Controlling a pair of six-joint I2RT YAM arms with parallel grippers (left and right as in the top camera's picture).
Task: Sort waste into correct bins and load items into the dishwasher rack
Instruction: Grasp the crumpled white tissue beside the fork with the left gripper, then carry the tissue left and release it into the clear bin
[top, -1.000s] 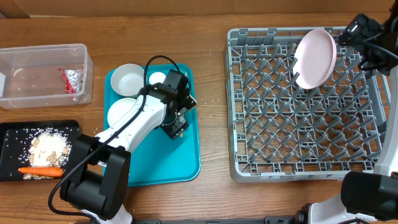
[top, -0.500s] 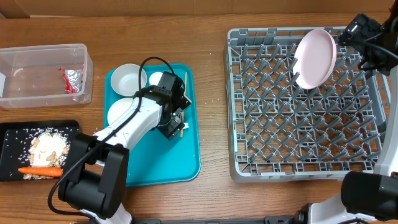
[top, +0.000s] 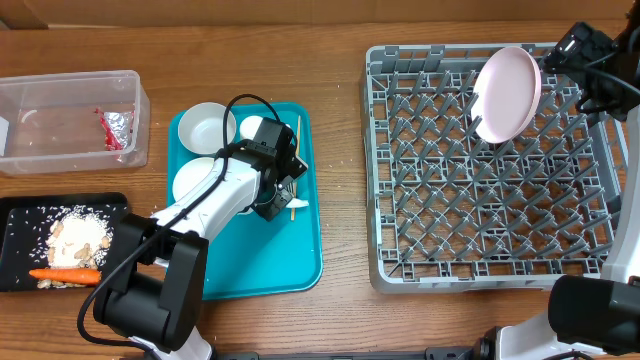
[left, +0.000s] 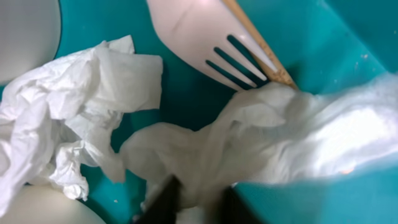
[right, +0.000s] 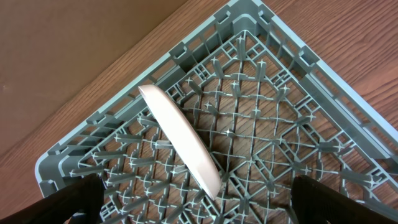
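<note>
On the teal tray (top: 300, 262), left on the worktop (top: 342, 322), the left jaws pinch a crumpled white napkin (left: 261, 146) beside the fork (left: 189, 31), likely bound for the clear tub (top: 75, 75), while the right jaws hang wide open, empty, over the pink plate (right: 180, 140) standing in the dishwasher rack (top: 480, 240).

On the tabletop (top: 345, 120) the rack (top: 480, 230) fills the right side, and the plate (top: 507, 93) stands on edge among its pegs near the back. The big tray (top: 260, 260) lies in the middle. On its left part the rear bowl (top: 207, 127) sits behind the front bowl (top: 195, 178), with the cup (top: 253, 127) just right of the rear one. The stick (left: 258, 46) lies against the fork (left: 199, 31), whose tines touch the napkins (left: 68, 106). Far left, the tub (top: 70, 76) holds foil (top: 115, 128). In front of it, the shallow tray (top: 12, 270) holds scraps (top: 78, 235), with the carrot (top: 65, 275) before them.
</note>
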